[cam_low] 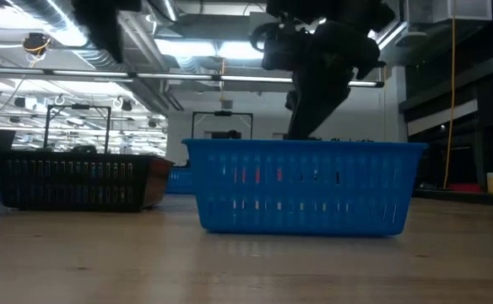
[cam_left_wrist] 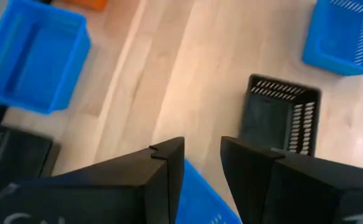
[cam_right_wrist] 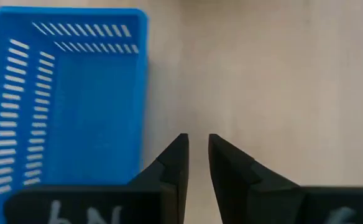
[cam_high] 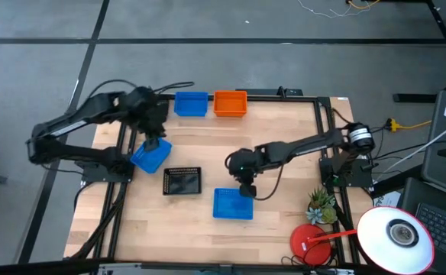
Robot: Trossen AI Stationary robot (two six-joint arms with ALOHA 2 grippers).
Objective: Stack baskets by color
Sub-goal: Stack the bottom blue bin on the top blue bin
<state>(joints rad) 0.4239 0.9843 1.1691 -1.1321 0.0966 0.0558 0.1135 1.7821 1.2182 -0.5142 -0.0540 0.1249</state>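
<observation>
Three blue baskets (cam_high: 233,204), one orange (cam_high: 230,103), two black (cam_high: 182,181); left jaws parted above a blue basket (cam_high: 150,156), right jaws narrowly parted, empty

An industrial lab or workshop is indicated. A wooden table (cam_high: 284,145) framed in black metal profile is set on a grey floor marked with tape lines. Exposed ceiling ducts (cam_low: 52,17) and strip lights (cam_low: 204,49) are seen beyond the table, along with metal racking (cam_low: 78,127). Loose cables (cam_high: 410,122) and a laptop (cam_high: 441,221) are placed beside the table.
</observation>
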